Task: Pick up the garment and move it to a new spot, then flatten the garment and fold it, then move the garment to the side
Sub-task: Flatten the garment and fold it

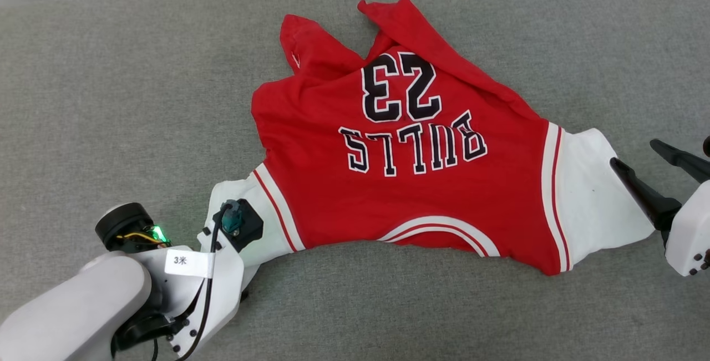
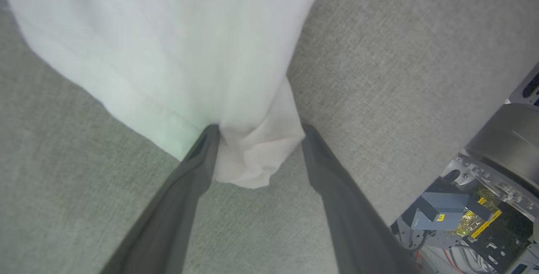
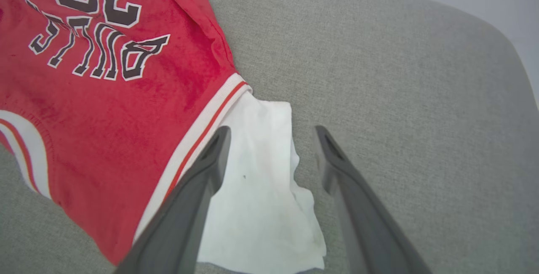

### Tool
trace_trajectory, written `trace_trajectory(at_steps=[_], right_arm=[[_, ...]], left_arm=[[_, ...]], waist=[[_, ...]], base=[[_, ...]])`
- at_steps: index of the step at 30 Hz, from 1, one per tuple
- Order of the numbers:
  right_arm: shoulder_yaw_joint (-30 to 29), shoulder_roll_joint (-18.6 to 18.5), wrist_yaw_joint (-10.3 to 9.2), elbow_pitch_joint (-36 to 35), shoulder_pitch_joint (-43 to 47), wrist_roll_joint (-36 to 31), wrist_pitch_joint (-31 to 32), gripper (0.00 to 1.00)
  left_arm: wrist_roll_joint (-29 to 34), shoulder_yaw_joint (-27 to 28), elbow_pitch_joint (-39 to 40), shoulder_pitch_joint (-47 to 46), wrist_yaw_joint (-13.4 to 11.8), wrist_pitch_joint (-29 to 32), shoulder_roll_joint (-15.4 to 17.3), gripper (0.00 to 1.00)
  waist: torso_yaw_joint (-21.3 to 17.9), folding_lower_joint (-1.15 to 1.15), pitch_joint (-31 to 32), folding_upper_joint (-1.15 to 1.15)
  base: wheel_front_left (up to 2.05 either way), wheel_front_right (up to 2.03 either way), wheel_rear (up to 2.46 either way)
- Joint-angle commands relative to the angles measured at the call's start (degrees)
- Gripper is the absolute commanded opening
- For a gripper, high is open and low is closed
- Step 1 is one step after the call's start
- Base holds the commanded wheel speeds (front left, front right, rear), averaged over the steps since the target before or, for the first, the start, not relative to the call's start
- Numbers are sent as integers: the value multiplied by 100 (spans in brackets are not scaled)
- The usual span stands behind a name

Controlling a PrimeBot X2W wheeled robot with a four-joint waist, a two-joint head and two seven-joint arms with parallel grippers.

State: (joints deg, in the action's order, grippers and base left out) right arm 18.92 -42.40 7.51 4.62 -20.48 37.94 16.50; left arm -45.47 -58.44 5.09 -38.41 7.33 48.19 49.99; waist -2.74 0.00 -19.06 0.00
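Shirt lies print-up on grey desk in the head view, "BULLS 23" upside down to the robot, collar nearest, far end rumpled and folded over. Left hand sits at the left sleeve, its fingers hidden under the wrist. Right hand is at the right sleeve, jaws apart.

Left wrist view: hand wide open, fingers straddling a bunched sleeve corner; one finger touches the cloth, nothing is clamped.

Right wrist view: hand also open; one finger over white sleeve, the other over bare desk, sleeve edge between them.

Likely step: taking both sleeves to lift or spread the shirt. To do it well, each hand should push down and further in, so the jaws bite a full fold rather than an edge. Right hand looks shallow and could slip off. Both should close together, then pull evenly apart so the body stretches flat.
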Motion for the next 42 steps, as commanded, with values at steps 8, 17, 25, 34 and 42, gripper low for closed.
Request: trace_trajectory(at_steps=[8, 17, 25, 34, 42], right_arm=[[-65, 73, -4, -19, -5, -66, -17, 100], [16, -495, -4, -21, -51, 161, 565, 100], [514, -1143, -4, -128, -338, 810, 2543, 100], [1067, -785, -4, 685, -688, 756, 2959, 100], [2014, -178, 6, 1292, -480, 933, 2576, 100]], left_arm=[[-34, -533, -344, -160, 6, -194, 45, 0], [172, -150, -228, -250, -157, -1134, 232, 0], [248, -18, -27, -207, -311, -1410, 454, 0], [352, 36, 131, -416, -337, -1507, 347, 0], [371, 29, 81, -474, -307, -1585, 282, 0]], waist=[[-11, 0, -46, 0], [139, 0, 210, 0], [266, 0, 136, 0], [413, 0, -223, 0], [423, 0, -311, 0]], base=[[0, 0, 0], [0, 0, 0], [0, 0, 0], [0, 0, 0], [0, 0, 0]])
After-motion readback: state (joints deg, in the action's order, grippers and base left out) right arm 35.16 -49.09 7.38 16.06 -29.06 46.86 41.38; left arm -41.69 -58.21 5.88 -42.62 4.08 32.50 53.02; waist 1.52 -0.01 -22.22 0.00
